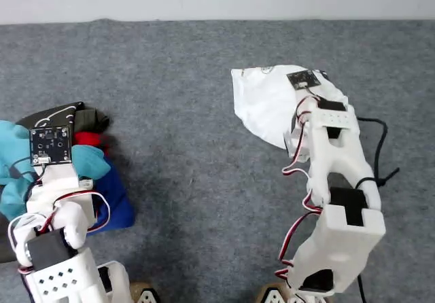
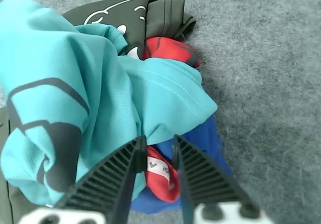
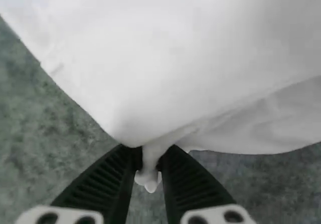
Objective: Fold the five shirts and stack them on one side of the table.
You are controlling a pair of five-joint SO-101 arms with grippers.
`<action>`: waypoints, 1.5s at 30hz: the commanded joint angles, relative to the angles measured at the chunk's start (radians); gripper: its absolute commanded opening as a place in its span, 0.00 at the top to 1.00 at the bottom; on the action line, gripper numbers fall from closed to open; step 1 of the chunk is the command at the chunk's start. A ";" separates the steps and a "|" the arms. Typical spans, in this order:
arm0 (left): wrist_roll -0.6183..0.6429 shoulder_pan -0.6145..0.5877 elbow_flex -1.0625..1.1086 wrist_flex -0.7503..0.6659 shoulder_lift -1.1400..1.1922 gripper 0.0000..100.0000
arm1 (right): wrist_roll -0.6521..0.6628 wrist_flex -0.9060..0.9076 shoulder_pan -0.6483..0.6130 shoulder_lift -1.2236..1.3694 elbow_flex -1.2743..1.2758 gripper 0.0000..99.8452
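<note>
The right hand [image 3: 150, 156] pinches white shirt [image 3: 165, 58] (bunched fold)

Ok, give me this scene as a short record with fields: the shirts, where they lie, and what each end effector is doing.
surface: grey carpeted table
pile: teal shirt, dark olive shirt, red shirt and blue shirt, heaped together on the left arm's side
apart: white shirt, rumpled, on the right arm's side
left end effector: open, above the pile, red cloth seen through the gap
right end effector: shut on a pinch of the white shirt
folding: no shirt looks neatly folded
</note>
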 commanded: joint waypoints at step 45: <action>0.002 0.005 -0.016 -0.023 -0.018 0.90 | 0.005 0.628 -0.722 -0.389 -0.336 0.76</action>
